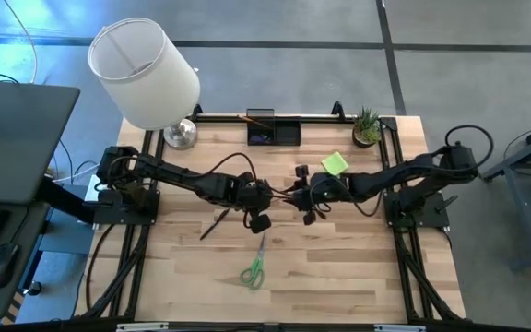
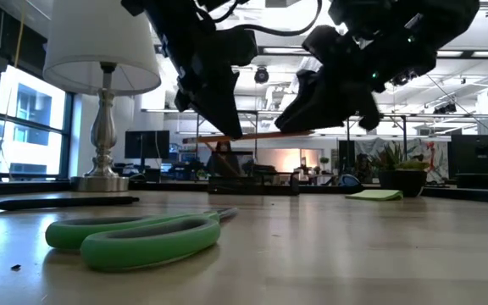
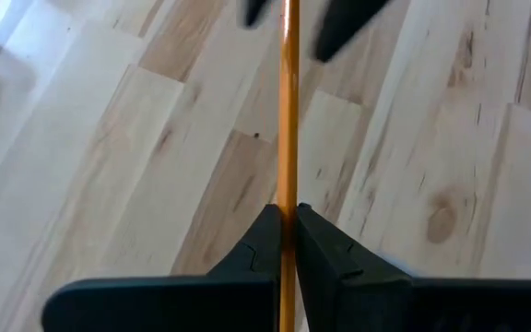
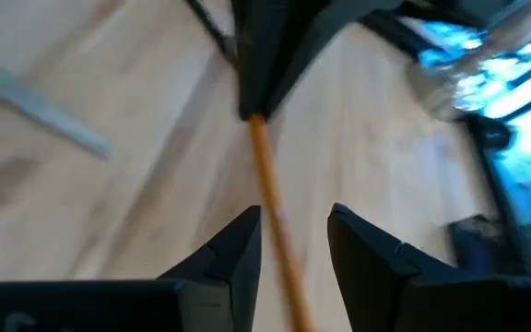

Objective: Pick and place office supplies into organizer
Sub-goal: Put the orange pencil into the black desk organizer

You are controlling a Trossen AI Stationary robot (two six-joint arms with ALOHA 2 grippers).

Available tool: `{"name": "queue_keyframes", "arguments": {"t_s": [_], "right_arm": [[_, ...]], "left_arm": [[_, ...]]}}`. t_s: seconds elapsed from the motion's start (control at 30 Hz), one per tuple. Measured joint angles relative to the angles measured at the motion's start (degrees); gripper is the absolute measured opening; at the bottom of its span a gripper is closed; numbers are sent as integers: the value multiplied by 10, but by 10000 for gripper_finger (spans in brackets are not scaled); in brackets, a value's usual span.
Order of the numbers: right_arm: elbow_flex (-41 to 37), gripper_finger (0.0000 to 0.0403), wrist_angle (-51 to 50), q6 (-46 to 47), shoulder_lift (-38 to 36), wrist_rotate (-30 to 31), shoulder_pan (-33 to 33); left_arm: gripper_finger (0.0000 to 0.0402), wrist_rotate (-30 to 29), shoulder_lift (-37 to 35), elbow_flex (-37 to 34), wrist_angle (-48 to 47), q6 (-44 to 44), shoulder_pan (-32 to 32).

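Above the middle of the desk, the left gripper (image 3: 285, 231) is clamping an orange pencil (image 3: 289, 111) while the right gripper (image 4: 293, 235), fingers parted around it, is taking the handover (seemingly), needing closure before carrying to the organizer (image 1: 273, 128) at the far edge.

Much of my pencil and my bench is hidden or cut off.

From above, the orange pencil (image 3: 289, 111) I hold in my left jaws (image 1: 264, 205) is too thin to find between my two wrists. In my left wrist view it runs off both edges, so neither end shows. My right wrist view is blurred: the scissors (image 4: 35, 103) are only a grey blade and a green smear cut by the edge. The organizer (image 1: 273, 130) is too small to tell its contents. Low down, my arms leave most of it uncovered.
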Motion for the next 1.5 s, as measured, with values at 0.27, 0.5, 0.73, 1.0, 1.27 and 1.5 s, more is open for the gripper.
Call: {"name": "queue_keyframes", "arguments": {"t_s": [0.27,0.5,0.73,1.0,1.27,1.5], "right_arm": [[0,119,16,-16,24,16,1],[0,119,16,-9,24,25,1],[0,105,20,-6,24,1,1],[0,18,11,-6,24,-15,-7],[0,15,5,-1,24,-17,-16],[0,6,8,1,24,-11,-17]], "left_arm": [[2,0,0,0,1,14,0],[2,0,0,0,16,30,0],[2,0,0,0,22,44,7],[2,3,0,3,19,56,16],[1,3,-1,64,-1,114,15],[1,5,-2,125,-13,170,15]]}}
